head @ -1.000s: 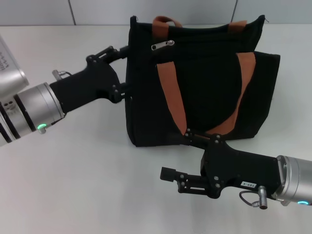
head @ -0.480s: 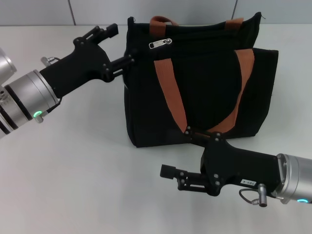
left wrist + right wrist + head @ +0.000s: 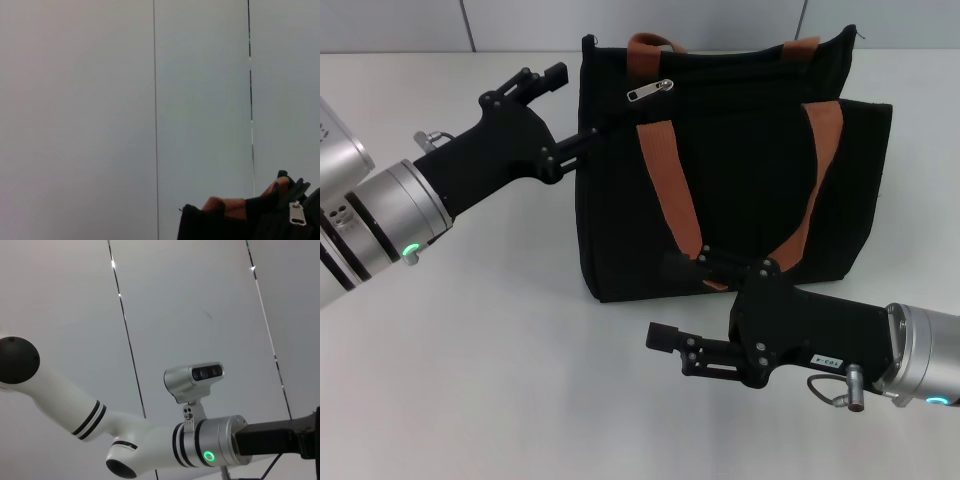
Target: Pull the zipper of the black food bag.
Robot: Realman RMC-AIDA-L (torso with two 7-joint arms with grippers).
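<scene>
Head view: zipper (image 3: 650,90) lies just right of the spread-open left end effector (image 3: 575,105).

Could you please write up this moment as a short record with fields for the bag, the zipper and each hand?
bag: black food bag standing upright on the white table, brown-orange handles showing
zipper: silver pull tab near the bag's top edge, toward the robot's left end; no hand on it
left hand: left hand open at the bag's upper left corner, one finger against the bag's side, the other raised clear
right hand: right hand at the bag's lower front edge, one finger pointing away over the table; open
task state: zipper not yet gripped
</scene>
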